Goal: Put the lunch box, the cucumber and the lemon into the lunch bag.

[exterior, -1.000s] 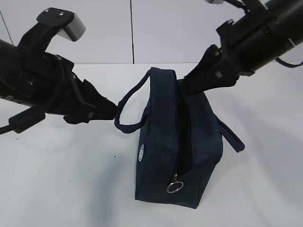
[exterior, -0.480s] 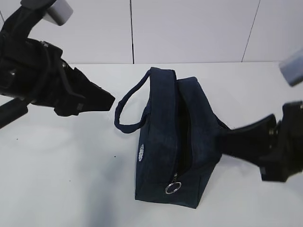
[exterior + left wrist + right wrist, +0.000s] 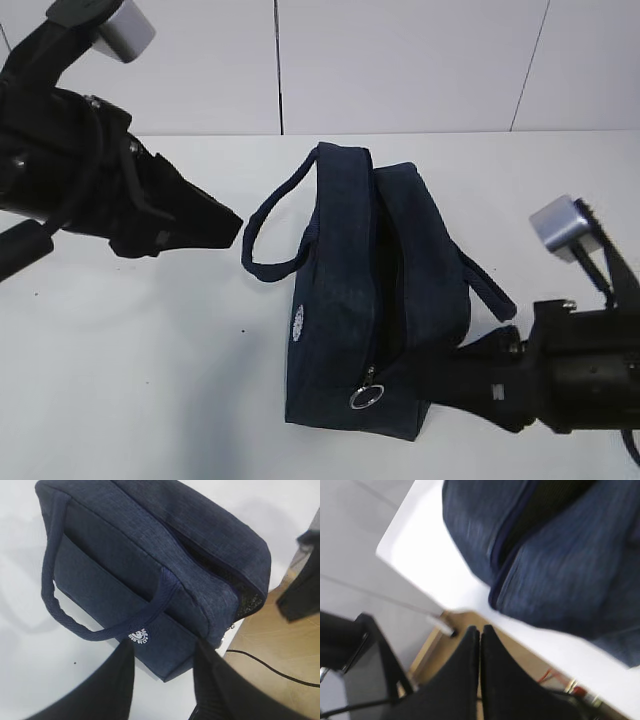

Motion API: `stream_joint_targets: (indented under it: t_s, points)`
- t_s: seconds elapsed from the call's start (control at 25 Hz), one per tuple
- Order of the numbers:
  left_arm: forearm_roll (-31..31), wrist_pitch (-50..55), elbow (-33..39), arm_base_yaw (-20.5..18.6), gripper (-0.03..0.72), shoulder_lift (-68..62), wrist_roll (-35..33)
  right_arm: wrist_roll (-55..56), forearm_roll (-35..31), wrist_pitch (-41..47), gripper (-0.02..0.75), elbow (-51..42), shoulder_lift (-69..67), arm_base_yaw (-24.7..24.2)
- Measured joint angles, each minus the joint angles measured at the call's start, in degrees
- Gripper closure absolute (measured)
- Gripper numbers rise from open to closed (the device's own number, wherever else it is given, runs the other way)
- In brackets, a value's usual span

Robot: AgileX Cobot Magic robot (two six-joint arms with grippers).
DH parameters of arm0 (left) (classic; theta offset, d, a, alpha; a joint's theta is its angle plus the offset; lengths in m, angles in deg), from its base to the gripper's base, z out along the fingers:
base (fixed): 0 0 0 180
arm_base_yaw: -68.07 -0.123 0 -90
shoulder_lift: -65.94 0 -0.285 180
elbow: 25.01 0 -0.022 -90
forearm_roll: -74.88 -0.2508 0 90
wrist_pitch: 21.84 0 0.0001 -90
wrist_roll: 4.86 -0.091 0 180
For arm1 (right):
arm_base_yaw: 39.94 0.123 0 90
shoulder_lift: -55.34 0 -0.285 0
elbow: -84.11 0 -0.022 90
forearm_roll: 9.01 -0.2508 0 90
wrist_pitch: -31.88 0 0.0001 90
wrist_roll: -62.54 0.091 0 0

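The navy lunch bag (image 3: 335,290) stands mid-table with its top zipper open; the inside is dark. Its ring pull (image 3: 367,396) hangs at the near end, and a white logo (image 3: 298,324) marks the left side. The lunch box, the cucumber and the lemon do not show in any view. My left gripper (image 3: 232,218) hovers left of the bag's loop handle (image 3: 265,225), open and empty; its wrist view looks over the lunch bag (image 3: 125,565) past the left gripper (image 3: 162,650). My right gripper (image 3: 437,362) is shut, low beside the bag's near right corner; in its own view the right gripper (image 3: 480,628) points past the lunch bag (image 3: 560,555).
The white table (image 3: 150,380) ends close to the bag's near end. Beyond that edge lie a wooden floor (image 3: 280,645) with a black cable and a dark stand (image 3: 365,655). A white panelled wall stands behind.
My right arm has swung from above the bag's far end down to its near right corner, staying shut. The left arm barely moved.
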Motion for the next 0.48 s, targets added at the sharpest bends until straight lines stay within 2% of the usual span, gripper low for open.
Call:
stream_joint_targets:
  t_s: [0.36,0.48]
  points:
    - [0.0,0.4,0.0,0.0,0.421,0.1,0.0,-3.9,-1.6,2.2,0.736,0.0,-7.8,0.0]
    - [-0.1,0.4,0.0,0.0,0.421,0.1,0.0,-6.7,-1.7,3.4,0.666,0.0,-8.8,0.0]
